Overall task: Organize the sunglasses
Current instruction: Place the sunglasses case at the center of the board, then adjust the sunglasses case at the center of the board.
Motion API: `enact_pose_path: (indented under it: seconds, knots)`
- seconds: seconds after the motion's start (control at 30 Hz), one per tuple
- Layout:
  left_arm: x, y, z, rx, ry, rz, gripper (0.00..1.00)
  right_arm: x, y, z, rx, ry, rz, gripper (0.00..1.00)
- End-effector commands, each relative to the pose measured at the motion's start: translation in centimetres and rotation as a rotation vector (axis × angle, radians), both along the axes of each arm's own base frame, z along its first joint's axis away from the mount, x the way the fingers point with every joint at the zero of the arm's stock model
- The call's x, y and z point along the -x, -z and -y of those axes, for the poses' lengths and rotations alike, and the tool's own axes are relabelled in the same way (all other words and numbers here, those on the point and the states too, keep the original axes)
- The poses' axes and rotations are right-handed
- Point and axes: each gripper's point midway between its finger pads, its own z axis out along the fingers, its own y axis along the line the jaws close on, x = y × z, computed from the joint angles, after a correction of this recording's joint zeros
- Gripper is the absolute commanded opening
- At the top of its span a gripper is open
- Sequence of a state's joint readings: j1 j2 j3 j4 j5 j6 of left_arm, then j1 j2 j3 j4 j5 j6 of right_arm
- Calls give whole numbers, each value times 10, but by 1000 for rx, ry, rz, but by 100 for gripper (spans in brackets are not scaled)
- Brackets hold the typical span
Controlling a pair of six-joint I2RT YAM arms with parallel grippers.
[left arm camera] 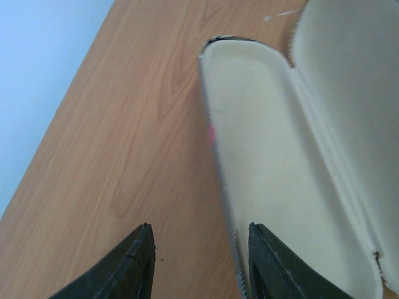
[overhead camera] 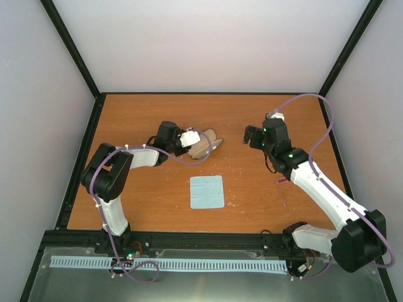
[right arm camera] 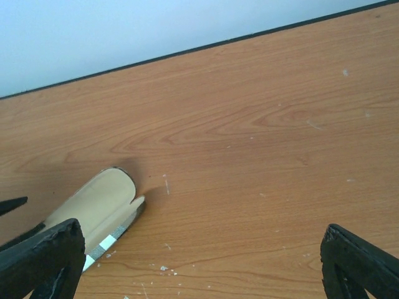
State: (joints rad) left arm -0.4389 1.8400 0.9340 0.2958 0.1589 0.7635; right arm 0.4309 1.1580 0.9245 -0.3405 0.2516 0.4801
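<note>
I cannot find the sunglasses clearly in any view. A tiny pink speck (left arm camera: 211, 132) sits at the rim of the case (left arm camera: 268, 162), and it may be a bit of them, so I cannot tell which way they point or how they lie.

The case is open, and its cream inside looks bare. It lies on the brown table (overhead camera: 145, 189), toward the far side and a little left of the middle. A light blue cloth (overhead camera: 207, 192) lies flat nearer the arms, apart from the case.

The left gripper (left arm camera: 199, 274) is right at the case. Its jaws are spread, with one finger (left arm camera: 128, 268) over the table and the other over the cream lining. The case's wall runs between them, and they are not pinching it.

The right gripper (right arm camera: 199, 268) is spread very wide and holds nothing. It hangs over bare wood, with the case off to its left.
</note>
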Motion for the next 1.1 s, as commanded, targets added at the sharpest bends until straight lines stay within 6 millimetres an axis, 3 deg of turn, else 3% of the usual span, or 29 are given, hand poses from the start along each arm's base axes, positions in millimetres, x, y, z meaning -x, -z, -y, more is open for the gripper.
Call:
enact_pose_path:
  seconds: [0.0, 0.13, 0.23, 0.27, 0.4, 0.43, 0.7, 0.9, 1.07]
  knots:
    - [-20, -50, -5, 45, -102, 118, 41, -18, 22, -23, 12, -86, -37, 100]
    - [-19, -76, -15, 79, -158, 137, 27, -48, 59, -49, -55, -137, -148, 100]
    - [-10, -85, -24, 124, -185, 63, 11, -70, 87, -67, -153, -161, -248, 100]
    - [-3, -83, -25, 131, -174, 17, 8, -76, 96, -71, -174, -167, -274, 95]
    - [24, -70, -27, 150, -140, -122, 1, -99, 117, -65, -185, -133, -363, 7]
    - [28, -66, -30, 152, -147, -137, 1, -103, 121, -62, -173, -126, -388, 3]
    - [38, -47, -42, 145, -181, -219, 1, -134, 166, -92, -164, -248, -589, 3]
    - [28, -45, -51, 143, -206, -212, 1, -122, 185, -103, -192, -273, -682, 3]
    - [23, -44, -53, 148, -210, -207, 1, -110, 187, -112, -192, -306, -704, 3]
